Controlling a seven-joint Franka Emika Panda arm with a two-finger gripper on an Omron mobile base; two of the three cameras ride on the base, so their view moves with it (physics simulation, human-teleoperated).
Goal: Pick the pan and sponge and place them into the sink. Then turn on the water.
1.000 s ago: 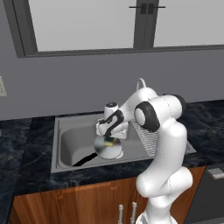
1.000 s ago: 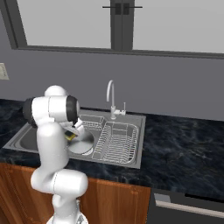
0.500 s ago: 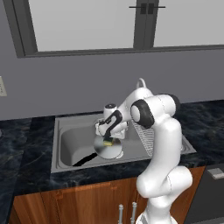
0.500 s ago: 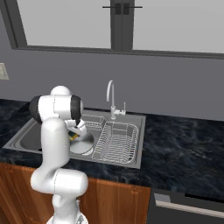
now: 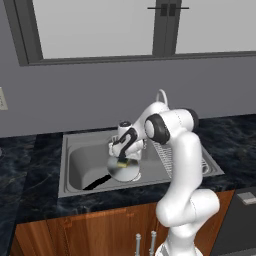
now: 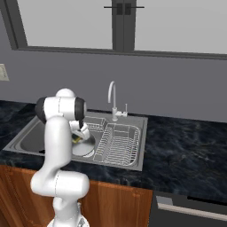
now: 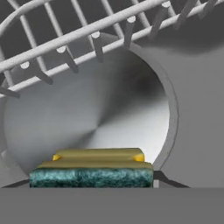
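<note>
The silver-grey pan (image 5: 127,173) lies in the sink (image 5: 66,165), its black handle (image 5: 95,183) pointing to the front left. My gripper (image 5: 121,159) hangs just above the pan, shut on the sponge (image 5: 121,163). In the hand view the sponge (image 7: 92,172) sits between the fingertips, green side toward the camera, yellow body behind, with the pan (image 7: 87,118) directly below it. From the right base view the gripper (image 6: 79,136) and sponge (image 6: 76,139) are partly behind my arm, over the pan (image 6: 87,148). No water runs from the faucet (image 6: 111,95).
A wire dish rack (image 6: 118,142) takes up the right half of the basin, its bars (image 7: 65,43) close beyond the pan. Dark marble counter (image 6: 186,150) surrounds the sink. A window is set in the wall behind the faucet.
The hand has come down a little toward the pan, still carrying the sponge. Pan and rack have not moved.
</note>
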